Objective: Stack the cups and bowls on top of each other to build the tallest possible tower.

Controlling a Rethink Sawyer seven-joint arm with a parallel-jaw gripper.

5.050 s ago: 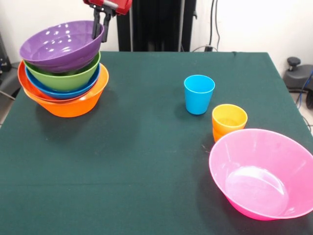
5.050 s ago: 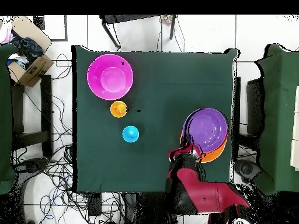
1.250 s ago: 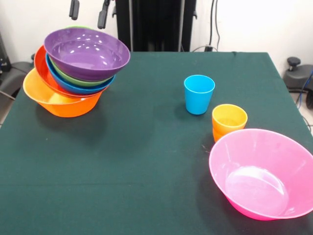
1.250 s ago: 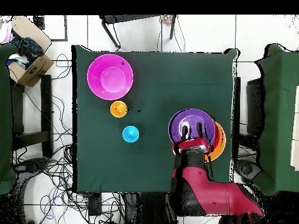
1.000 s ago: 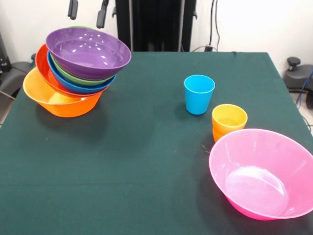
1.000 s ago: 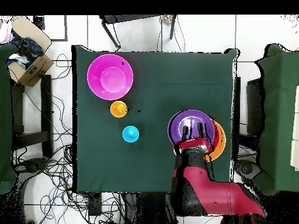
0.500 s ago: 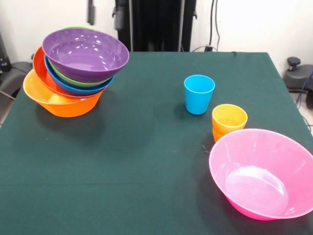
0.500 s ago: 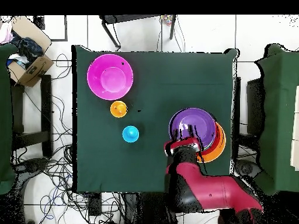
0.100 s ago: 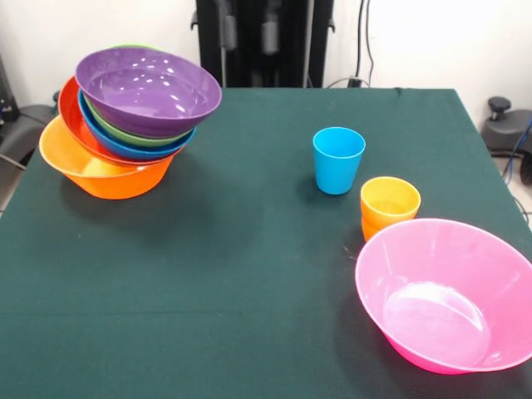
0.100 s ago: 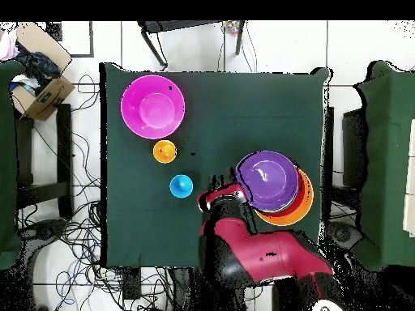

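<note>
Black fingertips of the gripper (image 9: pixel 247 35) up at the far edge, spread apart, holding nothing. Hanging high, between the tower and the blue cup (image 9: pixel 338 160) in the overhead view, touching neither.

Just beside: tower (image 9: pixel 125 125), five bowls nested. Orange bowl (image 9: pixel 96 173) as base on the green table (image 9: pixel 224 274), then red-orange (image 9: pixel 71 112), blue (image 9: pixel 133 150), green (image 9: pixel 145 138), purple bowl (image 9: pixel 148 90) on top. Upper bowls slid off centre, leaning toward the table middle; base tilted too. Standing, but not square.

Further out, well apart from the tower: blue cup upright, alone. Near it, yellow cup (image 9: pixel 390 201) upright, seated in an orange one showing below its rim. Pink bowl (image 9: pixel 446 298) just beside the yellow cup, at the corner, level, open upward, empty.

Progress, judged: roughly halfway or a little past. Done: five bowls piled. Left: pink bowl, blue cup, yellow-and-orange cup pair, none yet on the tower. Lean of the pile likely worth correcting before adding more; risk of sliding under added load.
</note>
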